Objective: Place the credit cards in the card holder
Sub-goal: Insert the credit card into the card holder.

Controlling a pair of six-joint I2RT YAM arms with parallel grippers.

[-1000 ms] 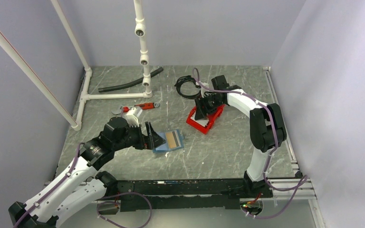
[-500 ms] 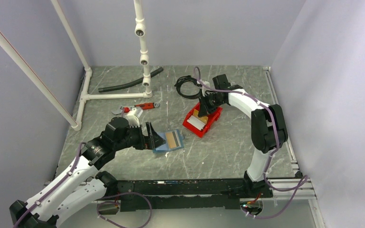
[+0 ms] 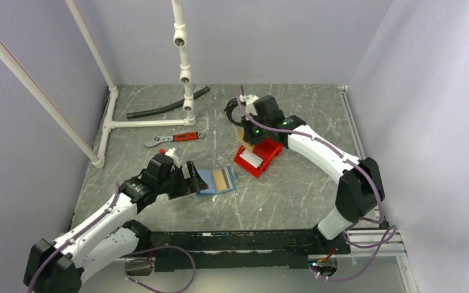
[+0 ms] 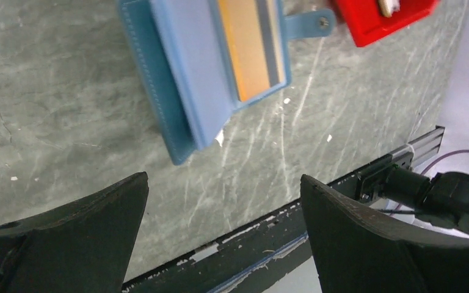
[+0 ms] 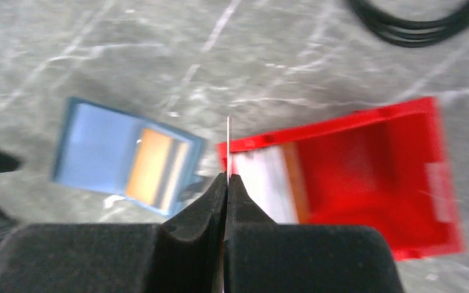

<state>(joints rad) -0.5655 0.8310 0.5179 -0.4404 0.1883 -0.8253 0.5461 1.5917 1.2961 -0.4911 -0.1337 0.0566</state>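
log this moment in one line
right gripper: shut on card, at red bin | left gripper: open, beside card holder | orange card: in holder

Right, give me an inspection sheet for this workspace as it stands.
Surface: grey marbled table, pale streaks.
Job's things: blue card holder lies open, tan card partly in its pocket; white card in red bin; third card pinched edge-on.
Clutter: wrench, black hose.
Grippers: left gripper open beside the holder; right gripper shut on third card by the bin.
Cables: black coil at far side; purple leads along arms.
Surroundings: white pipe frame, pale walls.
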